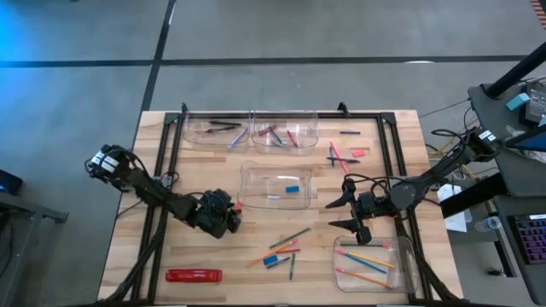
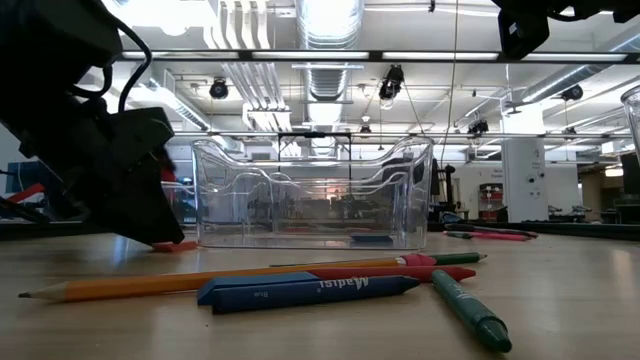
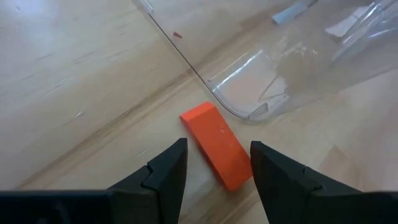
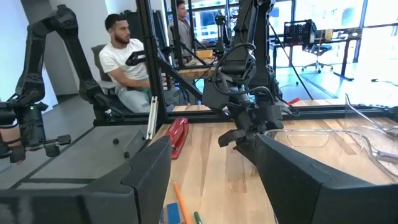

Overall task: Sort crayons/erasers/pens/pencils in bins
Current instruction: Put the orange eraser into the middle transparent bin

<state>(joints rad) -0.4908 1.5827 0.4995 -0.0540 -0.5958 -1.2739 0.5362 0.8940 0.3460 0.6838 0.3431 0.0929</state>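
While the left claw (image 3: 214, 171) stands open astride the orange eraser (image 3: 217, 145), this light, slightly yielding block invites a grip across its long flat sides.

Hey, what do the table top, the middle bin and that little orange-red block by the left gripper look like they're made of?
Table top: pale wood, matte, with visible grain and plank seams.
Middle bin: clear plastic, glossy; you see straight through it and its curved walls catch highlights.
Orange-red block: probably rubber, an eraser; solid colour, dull surface, soft edges. It lies on the table between the open fingers of the left gripper.
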